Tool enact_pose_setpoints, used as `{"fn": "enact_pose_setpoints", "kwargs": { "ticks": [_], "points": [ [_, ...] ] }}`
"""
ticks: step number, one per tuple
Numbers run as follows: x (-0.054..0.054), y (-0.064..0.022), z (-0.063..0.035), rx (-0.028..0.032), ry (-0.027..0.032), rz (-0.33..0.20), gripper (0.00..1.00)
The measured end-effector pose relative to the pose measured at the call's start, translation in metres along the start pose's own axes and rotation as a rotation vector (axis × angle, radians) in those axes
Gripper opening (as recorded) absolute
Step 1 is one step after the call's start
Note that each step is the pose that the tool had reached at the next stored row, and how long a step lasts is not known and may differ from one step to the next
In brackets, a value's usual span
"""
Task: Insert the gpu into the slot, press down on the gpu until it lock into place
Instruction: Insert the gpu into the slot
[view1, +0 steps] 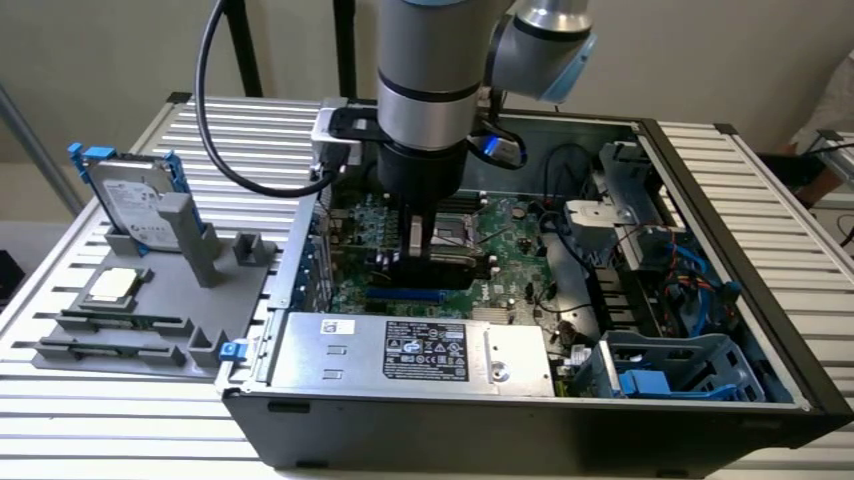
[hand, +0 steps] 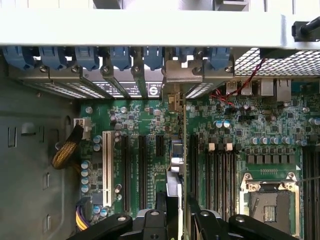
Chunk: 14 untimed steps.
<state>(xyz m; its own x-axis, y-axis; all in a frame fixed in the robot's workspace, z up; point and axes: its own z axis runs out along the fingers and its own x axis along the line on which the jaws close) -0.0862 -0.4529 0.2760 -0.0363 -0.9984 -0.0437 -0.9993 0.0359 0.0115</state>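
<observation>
The gpu (hand: 174, 172) is showing edge-on in the wrist view, as a thin dark card with a pale, slightly green top edge and a metal bracket at its far end. It is standing upright on its long edge over the green motherboard (hand: 135, 125), inside the open computer case (view1: 534, 440). It is lining up with the bright-blue slot (view1: 400, 297), a strip of which is peeking out beneath it in the exterior view; whether it is fully seated there I cannot tell. Its long axis is running parallel to the white slot (hand: 106, 167) and the black slots beside it. The bracket end is pointing at the case's rear wall and its row of blue clips (hand: 120, 56), toward the exterior view's left. The gripper (hand: 176, 212) is hanging directly above the card's middle. Its fingers (hand: 161, 212) are partly open and straddling the card, one on each side, with a dark gap showing on at least one side, so they are gripping nothing.
</observation>
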Motion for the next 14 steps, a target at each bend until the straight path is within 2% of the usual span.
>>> {"fn": "enact_pose_setpoints", "kwargs": {
  "ticks": [14],
  "points": [
    [0.0002, 0.0005, 0.0052, -0.0068, 0.0002, 0.000, 0.26]
  ]
}}
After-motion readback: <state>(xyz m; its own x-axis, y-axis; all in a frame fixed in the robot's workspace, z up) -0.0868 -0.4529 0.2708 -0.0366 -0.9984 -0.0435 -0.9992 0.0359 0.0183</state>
